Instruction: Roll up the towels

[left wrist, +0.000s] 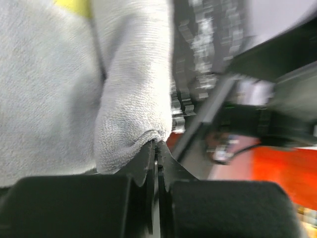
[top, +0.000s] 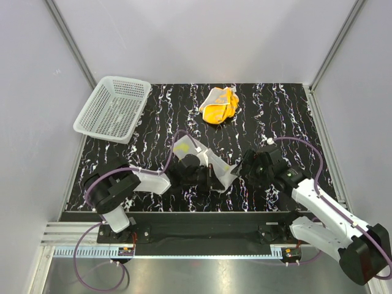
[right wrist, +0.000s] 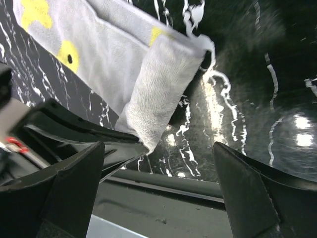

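Observation:
A pale towel (top: 211,160) with yellow patches lies partly folded near the table's front middle. My left gripper (top: 212,176) is shut on its folded edge. In the left wrist view the cloth (left wrist: 130,99) bulges out just above the pinched left gripper (left wrist: 157,145). My right gripper (top: 250,164) stands open just right of this towel. In the right wrist view the fold (right wrist: 161,84) hangs ahead of the right gripper (right wrist: 158,184), with nothing between its wide-spread fingers (right wrist: 74,191). The orange towel (top: 220,105) lies bunched at the back middle, away from both arms.
A white mesh basket (top: 113,108) sits at the back left, partly over the black marbled table (top: 288,116) edge. Grey walls close in the sides and back. A metal rail (top: 202,251) runs along the front by the arm bases.

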`<state>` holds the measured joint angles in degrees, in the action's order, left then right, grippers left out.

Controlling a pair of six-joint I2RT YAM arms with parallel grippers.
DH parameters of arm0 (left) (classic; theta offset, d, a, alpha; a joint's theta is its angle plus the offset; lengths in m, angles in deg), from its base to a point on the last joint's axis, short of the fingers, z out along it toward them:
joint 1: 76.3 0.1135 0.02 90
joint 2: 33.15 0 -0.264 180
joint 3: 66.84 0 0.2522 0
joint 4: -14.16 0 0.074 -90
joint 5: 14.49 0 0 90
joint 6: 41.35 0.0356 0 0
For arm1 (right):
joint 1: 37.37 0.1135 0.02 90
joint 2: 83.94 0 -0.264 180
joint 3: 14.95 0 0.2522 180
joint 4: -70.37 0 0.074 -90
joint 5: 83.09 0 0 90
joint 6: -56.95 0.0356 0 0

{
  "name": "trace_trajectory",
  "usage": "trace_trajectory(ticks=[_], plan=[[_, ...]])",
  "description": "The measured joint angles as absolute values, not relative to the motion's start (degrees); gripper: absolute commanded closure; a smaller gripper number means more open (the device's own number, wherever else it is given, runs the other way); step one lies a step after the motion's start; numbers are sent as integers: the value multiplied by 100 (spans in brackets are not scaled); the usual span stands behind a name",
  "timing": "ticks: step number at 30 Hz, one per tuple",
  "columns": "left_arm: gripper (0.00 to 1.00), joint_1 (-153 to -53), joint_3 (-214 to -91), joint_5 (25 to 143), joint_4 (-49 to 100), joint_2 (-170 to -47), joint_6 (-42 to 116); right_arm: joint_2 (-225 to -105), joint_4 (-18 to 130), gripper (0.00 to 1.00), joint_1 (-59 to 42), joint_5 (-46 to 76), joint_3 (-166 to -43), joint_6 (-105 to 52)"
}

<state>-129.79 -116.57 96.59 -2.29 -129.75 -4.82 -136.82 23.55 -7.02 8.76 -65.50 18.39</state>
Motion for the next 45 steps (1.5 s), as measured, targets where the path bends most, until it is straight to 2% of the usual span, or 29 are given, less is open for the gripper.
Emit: trace_trajectory(ticks=[10,21,35,45], plan=[[100,-12398,-11465,10754,-1998,-13180,-2337,-13717,3020,5,-702,1265,-6187,2016],[100,-12280,-10704,10948,-4002,-14323,-3953,-14152,3352,5,-700,1267,-6177,2158],[100,-12171,-10422,10771,-4732,-14854,-5043,-14972,3964,9,-361,1232,-6120,2337],[100,-12118,-10389,10697,-5027,-14957,-5236,-15413,4541,20,-167,946,-5759,2490]])
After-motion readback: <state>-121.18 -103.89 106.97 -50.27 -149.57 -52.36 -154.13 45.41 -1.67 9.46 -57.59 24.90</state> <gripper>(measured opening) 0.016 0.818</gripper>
